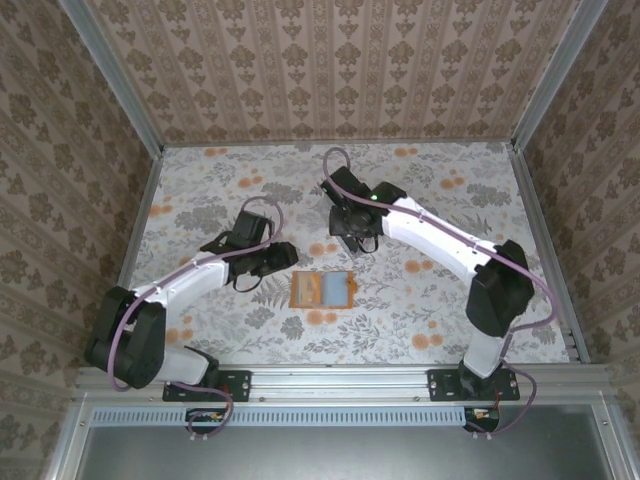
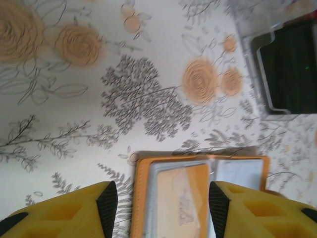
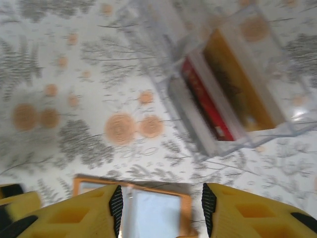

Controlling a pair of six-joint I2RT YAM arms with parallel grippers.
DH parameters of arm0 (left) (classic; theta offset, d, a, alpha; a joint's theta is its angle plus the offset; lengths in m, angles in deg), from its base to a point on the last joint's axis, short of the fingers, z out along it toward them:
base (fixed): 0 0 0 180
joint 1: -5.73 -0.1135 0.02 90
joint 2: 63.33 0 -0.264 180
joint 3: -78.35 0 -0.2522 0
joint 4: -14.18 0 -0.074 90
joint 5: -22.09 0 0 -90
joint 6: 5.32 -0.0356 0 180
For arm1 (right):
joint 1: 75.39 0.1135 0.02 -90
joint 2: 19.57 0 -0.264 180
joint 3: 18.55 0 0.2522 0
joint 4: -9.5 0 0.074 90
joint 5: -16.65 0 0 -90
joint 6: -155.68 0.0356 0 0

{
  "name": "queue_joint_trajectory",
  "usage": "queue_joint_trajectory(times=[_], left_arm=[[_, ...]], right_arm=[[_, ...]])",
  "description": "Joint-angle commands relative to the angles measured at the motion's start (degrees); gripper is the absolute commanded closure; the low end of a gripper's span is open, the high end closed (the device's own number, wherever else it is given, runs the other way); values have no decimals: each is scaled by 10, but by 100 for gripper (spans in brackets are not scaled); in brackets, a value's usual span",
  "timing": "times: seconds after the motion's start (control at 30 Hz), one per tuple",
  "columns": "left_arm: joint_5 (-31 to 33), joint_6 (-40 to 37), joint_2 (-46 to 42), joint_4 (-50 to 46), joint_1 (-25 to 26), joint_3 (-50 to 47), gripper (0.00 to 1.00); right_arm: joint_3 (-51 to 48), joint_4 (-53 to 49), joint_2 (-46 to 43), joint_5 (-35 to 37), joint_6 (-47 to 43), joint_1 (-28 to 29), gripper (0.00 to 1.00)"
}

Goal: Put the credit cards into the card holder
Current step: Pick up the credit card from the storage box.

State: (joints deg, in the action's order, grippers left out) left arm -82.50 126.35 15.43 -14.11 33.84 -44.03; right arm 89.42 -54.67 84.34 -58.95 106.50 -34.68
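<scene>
Card holder (image 2: 140, 196) lay open and flat on the floral counter (image 1: 430, 300), near the front and about midway between the two arms. An orange-yellow card (image 2: 183, 198) sat in its left pocket behind clear film; the right pocket looked pale, contents unclear. Left pincer (image 2: 163, 198) hung just off the holder's far left corner with fingers spread and nothing pinched. The holder showed in the gap below them. Right pincer (image 3: 161, 203) was also spread and gripping nothing, poised past the holder's far edge. Clear box (image 3: 198, 144) sat on the counter just beyond the holder, under the right arm's wrist. Inside it, a red card (image 3: 205, 101) stood on edge beside a yellow-orange card (image 3: 237, 84). In the left wrist view the box showed a dark surface; couldn't tell whether that was a card or a reflection.
</scene>
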Motion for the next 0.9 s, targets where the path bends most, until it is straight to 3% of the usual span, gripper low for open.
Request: queue_joint_trajectory(times=[0.0,0.2,0.53,0.63,0.87], left_arm=[[-29,8,6,-6,-10,22,43],[-18,11,6,-32,-16,32,42],[13,28,-19,-32,-42,1,39],[13,27,-18,-32,-43,1,38],[23,26,-19,-31,-46,-4,38]], right_arm=[[71,-182,65,87,27,9,51],[144,-206,135,108,27,29,51],[157,-181,177,125,-57,33,52],[160,-189,181,162,-76,26,53],[166,-155,203,108,-153,21,54]])
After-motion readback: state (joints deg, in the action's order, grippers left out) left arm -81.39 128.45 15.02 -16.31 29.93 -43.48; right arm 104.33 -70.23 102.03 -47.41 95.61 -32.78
